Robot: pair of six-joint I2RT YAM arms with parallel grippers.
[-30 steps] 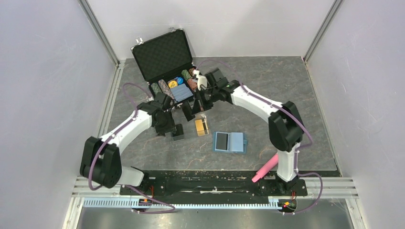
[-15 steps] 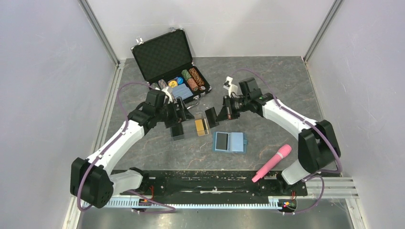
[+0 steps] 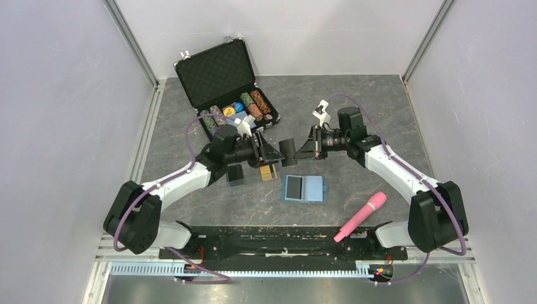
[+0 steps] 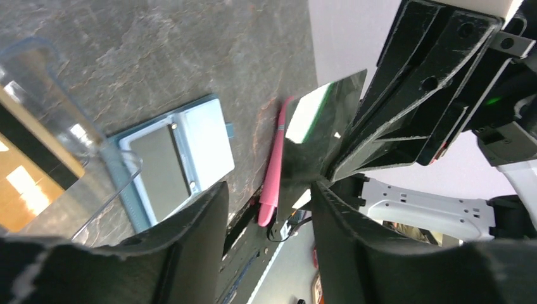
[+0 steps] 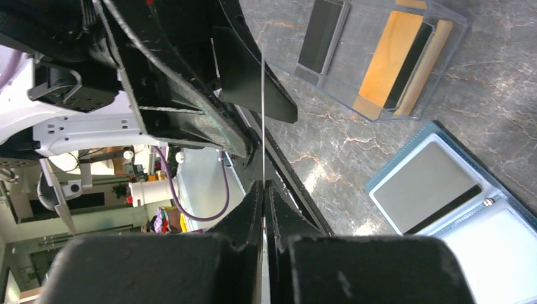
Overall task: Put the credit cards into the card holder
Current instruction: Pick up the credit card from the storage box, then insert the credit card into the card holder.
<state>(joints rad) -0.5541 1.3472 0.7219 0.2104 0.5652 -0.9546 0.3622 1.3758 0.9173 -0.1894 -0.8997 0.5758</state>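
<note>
Currently I see my right pincer (image 5: 264, 185) clamped on a glossy black credit card (image 4: 320, 123), left pincer (image 4: 267, 202) spread apart beside it, teal card holder (image 3: 304, 189) lying open nearby.

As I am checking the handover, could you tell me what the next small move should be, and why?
Probably close the left gripper on the black card. The right gripper pinches one end in mid-air, the left's open fingers appear to flank its free end, and the card holder lies open nearby.
</note>
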